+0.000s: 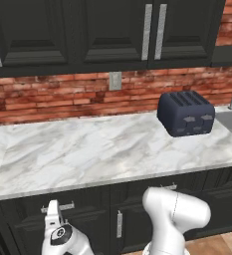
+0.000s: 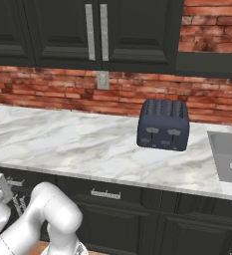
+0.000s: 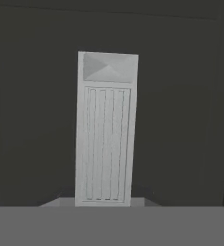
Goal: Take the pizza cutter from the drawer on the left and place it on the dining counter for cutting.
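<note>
- While I watch the hand view, the gripper (image 3: 106,204) is clamped on the drawer (image 3: 36,120) handle (image 3: 106,129).
- Toaster (image 1: 186,112) sits near the worktop's (image 1: 87,149) back edge.

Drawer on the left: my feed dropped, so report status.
Jaws shut on the bar handle. Drawer front flush, not yet pulled. Nothing seen blocking the pull.

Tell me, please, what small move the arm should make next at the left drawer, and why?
Probably a straight pull back toward the base. In the hand view the silver bar handle sits close and centred against the flat black drawer front, and the gripper is at that handle, shut on it. The drawer looks closed, so the pizza cutter cannot be reached until it slides open.
</note>
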